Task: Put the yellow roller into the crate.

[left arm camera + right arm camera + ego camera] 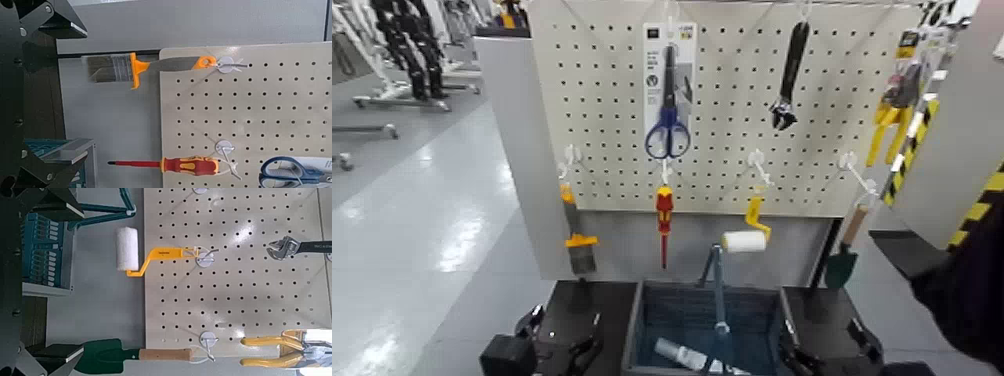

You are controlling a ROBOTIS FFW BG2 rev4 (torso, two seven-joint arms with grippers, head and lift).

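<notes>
Roller [749,232] hangs on pegboard [732,100] at frame centre, above crate [707,320]. Left gripper [567,345] and right gripper [827,350] sit low, well apart from it; jaw state cannot be told.

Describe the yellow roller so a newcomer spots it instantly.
On the white pegboard, scan the lower hook row above the crate. The yellow roller hangs between the red-and-yellow screwdriver and the green trowel; only it has a white sleeve.
</notes>
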